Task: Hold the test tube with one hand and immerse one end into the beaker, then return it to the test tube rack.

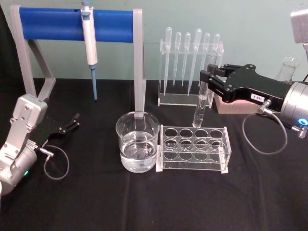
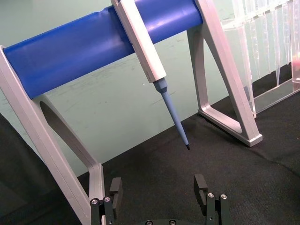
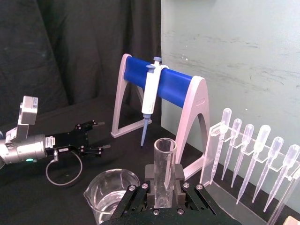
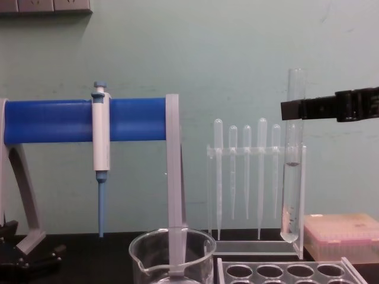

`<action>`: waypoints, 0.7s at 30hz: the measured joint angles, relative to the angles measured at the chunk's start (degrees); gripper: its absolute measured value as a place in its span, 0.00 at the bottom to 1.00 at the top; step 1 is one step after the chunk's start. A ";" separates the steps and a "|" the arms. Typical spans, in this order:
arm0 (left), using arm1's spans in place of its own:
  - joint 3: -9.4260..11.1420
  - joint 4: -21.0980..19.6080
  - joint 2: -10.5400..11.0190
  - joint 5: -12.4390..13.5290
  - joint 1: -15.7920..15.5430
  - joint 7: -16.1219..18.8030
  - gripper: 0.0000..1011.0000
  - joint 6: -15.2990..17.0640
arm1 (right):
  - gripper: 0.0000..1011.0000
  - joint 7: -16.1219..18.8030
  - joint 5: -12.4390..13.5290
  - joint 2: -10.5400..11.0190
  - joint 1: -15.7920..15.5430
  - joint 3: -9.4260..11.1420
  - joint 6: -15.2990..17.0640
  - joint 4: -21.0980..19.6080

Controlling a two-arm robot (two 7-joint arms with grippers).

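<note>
The test tube (image 1: pixel 203 98) hangs upright, its round bottom just above the back row of the clear rack (image 1: pixel 193 148). My right gripper (image 1: pixel 208 77) is shut on the tube's upper part, reaching in from the right. The right wrist view shows the test tube (image 3: pixel 165 164) clamped between the jaws of the right gripper (image 3: pixel 164 187), with the beaker (image 3: pixel 112 192) lower down beside it. The beaker (image 1: pixel 126 144) stands left of the rack and holds clear liquid. From the chest, the test tube (image 4: pixel 292 154) is right of the beaker (image 4: pixel 172 257). My left gripper (image 1: pixel 70 126) rests open at the far left.
A grey stand with a blue bar (image 1: pixel 77 24) carries a pipettor (image 1: pixel 89 38) behind the beaker. A holder of plastic pipettes (image 1: pixel 190 62) stands behind the rack, with a pink box (image 1: pixel 231 105) and a glass flask (image 1: pixel 287 70) to its right.
</note>
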 joint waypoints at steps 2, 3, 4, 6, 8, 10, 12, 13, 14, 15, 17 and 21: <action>0.00 0.00 0.00 0.00 0.00 0.00 0.99 0.00 | 0.24 0.00 0.00 0.00 0.00 0.00 0.00 0.00; 0.00 0.00 0.00 0.00 0.00 0.00 0.99 0.00 | 0.24 0.00 0.00 0.00 0.00 0.00 0.00 0.00; 0.00 0.00 0.00 0.00 0.00 0.00 0.99 0.00 | 0.24 0.00 0.00 0.00 0.00 0.00 0.00 0.00; 0.00 0.00 0.00 0.00 0.00 0.00 0.99 0.00 | 0.24 0.00 0.00 0.00 0.00 0.00 0.00 0.00; 0.00 0.00 0.00 0.00 0.00 0.00 0.99 0.00 | 0.24 0.00 0.00 0.00 0.00 0.00 0.00 0.00; 0.00 0.00 0.00 0.00 0.00 0.00 0.99 0.00 | 0.24 0.00 0.00 0.00 0.00 0.00 0.00 0.00; 0.00 0.00 0.00 0.00 0.00 0.00 0.99 0.00 | 0.24 0.00 0.00 0.00 0.00 0.00 0.00 0.00; 0.00 0.00 0.00 0.00 0.00 0.00 0.99 0.00 | 0.24 0.00 0.00 0.00 0.00 0.00 0.00 0.00; 0.00 0.00 0.00 0.00 0.00 0.00 0.99 0.00 | 0.24 0.00 0.00 0.00 0.00 0.00 0.00 0.00; 0.00 0.00 0.00 0.00 0.00 0.00 0.99 0.00 | 0.24 0.00 0.00 0.00 0.00 0.00 0.00 0.00; 0.00 0.00 0.00 0.00 0.00 0.00 0.99 0.00 | 0.24 0.00 0.00 0.00 0.00 0.00 0.00 0.00; 0.00 0.00 0.00 0.00 0.00 0.00 0.99 0.00 | 0.24 0.00 0.00 0.00 0.00 0.00 0.00 0.00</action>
